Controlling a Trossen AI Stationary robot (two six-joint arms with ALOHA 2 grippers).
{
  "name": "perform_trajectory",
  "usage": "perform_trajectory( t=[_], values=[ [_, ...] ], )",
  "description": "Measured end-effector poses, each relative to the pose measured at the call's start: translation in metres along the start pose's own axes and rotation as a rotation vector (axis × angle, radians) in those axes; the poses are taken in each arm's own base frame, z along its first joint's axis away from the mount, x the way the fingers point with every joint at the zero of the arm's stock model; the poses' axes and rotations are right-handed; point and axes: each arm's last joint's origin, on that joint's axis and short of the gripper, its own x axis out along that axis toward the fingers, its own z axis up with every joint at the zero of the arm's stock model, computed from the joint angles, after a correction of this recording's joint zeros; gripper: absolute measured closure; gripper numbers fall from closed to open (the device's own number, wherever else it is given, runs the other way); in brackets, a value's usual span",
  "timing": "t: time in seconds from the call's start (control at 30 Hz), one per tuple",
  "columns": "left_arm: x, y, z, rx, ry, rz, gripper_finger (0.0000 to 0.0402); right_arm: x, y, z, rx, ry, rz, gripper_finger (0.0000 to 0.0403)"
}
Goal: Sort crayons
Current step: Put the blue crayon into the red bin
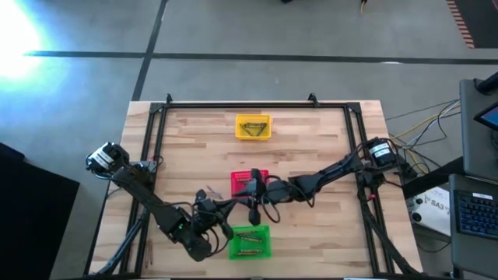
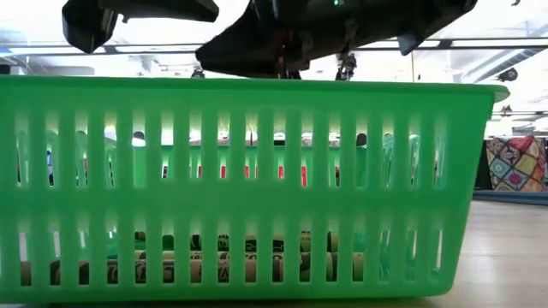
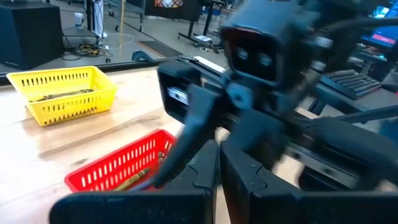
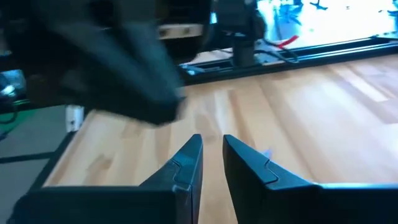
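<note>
crayons (image 2: pixel 248 267), thin paper-wrapped sticks, lie flat on the floor of the green slatted plastic basket (image 1: pixel 250 242), the nearest thing to the low camera; at least three show from above, though the exact count through the slats i cannot tell. three baskets in all: beyond the green one the red slatted basket (image 1: pixel 249 183), holding at least one olive crayon (image 3: pixel 132 179), and beyond that the yellow slatted basket (image 1: pixel 254 127) with a few more crayons, close to the wooden table's (image 1: pixel 311 140) far edge. two arms: the left gripper (image 1: pixel 220 229) sits just beside the green basket with its fingers (image 3: pixel 239 177) pressed together, gripping nothing. the right gripper (image 1: pixel 254 204) hangs between the green and red baskets, fingers narrowly apart, nothing between them. bare wood lies open on both sides of the yellow basket.
</note>
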Motion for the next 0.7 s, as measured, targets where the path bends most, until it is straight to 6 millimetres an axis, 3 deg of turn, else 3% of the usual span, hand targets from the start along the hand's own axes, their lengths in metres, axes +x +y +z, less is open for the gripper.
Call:
perform_trajectory(
  t=[0.2, 0.4, 0.57, 0.7],
  values=[
    [-0.001, 0.0, 0.0, 0.092, 0.008, -0.005, 0.04, 0.0, -0.002, -0.003, -0.008, 0.036, -0.012, 0.0347],
    [-0.007, 0.004, 0.004, 0.166, 0.178, -0.101, 0.04, 0.0, -0.004, -0.006, -0.014, 0.073, -0.028, 0.0374],
    [-0.05, 0.019, 0.031, 0.174, 0.189, -0.146, 0.04, 0.01, -0.025, 0.01, 0.024, 0.194, -0.087, 0.0389],
    [-0.098, 0.035, 0.05, 0.171, 0.026, -0.187, 0.04, 0.031, -0.048, 0.028, 0.056, 0.322, -0.109, 0.038]
  ],
)
